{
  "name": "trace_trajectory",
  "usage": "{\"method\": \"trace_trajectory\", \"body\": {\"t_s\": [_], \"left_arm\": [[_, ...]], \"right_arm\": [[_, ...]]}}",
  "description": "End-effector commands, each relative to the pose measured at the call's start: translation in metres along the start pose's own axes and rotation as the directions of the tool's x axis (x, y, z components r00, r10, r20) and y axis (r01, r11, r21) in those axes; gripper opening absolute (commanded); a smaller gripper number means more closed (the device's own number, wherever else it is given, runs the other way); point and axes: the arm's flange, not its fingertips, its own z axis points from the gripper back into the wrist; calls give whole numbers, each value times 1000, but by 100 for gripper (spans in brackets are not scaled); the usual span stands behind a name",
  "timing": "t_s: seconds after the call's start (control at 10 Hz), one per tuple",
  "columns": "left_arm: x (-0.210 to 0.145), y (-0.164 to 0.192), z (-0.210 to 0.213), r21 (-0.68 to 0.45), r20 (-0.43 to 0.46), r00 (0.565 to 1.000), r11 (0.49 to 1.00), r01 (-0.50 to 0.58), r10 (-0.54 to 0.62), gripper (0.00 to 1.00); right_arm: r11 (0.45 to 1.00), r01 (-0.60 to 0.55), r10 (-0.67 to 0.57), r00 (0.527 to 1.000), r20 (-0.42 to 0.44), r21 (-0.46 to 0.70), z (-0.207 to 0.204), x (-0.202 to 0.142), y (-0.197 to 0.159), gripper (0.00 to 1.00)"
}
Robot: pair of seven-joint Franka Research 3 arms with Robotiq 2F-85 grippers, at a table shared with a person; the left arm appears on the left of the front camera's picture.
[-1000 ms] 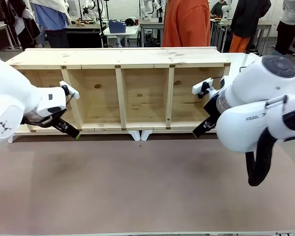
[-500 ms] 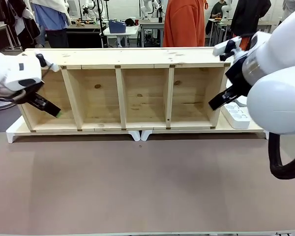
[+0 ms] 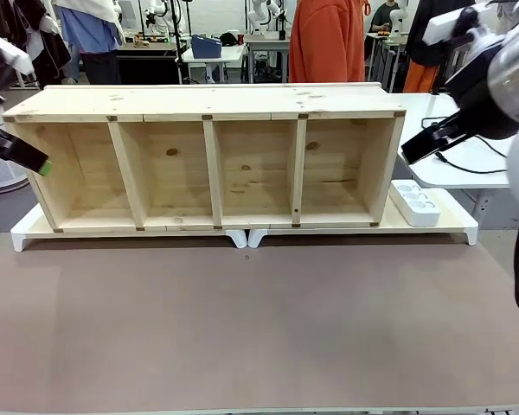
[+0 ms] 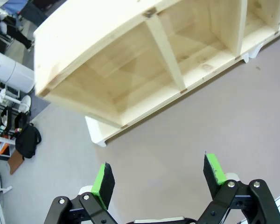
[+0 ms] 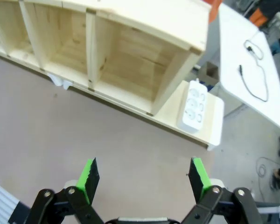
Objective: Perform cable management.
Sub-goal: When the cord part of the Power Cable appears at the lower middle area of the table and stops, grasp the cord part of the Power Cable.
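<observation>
Our left tool (image 4: 158,175) hung open and empty above the brown bench (image 4: 214,116), near the left end of the wooden shelf (image 4: 107,42). Our right tool (image 5: 143,175) was open and empty too, near the shelf's right end. The cable (image 5: 241,70) lay loose on the white side bench (image 5: 233,37) beyond the power strip (image 5: 192,103), well apart from both tools.

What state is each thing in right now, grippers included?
Left gripper: open, empty.
Right gripper: open, empty.
Cable: lying loose on the white side table, plug free.
Power strip: beside the shelf's right end, sockets empty.
Shelf: compartments empty.
</observation>
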Motion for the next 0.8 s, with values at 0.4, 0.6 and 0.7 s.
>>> {"method": "trace_trajectory", "body": {"t_s": [0.4, 0.6, 0.7], "left_arm": [[-156, -11, -17, -15, 33, 989, 989, -146, 146, 100], [-24, 35, 42, -6, 16, 994, 994, -112, 112, 100], [-24, 35, 42, -6, 16, 994, 994, -112, 112, 100]], "right_arm": [[991, 125, -125, 992, -1, -55, 4, -91, 0, 100], [993, 105, -105, 994, -1, -48, 39, -15, -13, 100], [993, 105, -105, 994, -1, -48, 39, -15, -13, 100]]}}
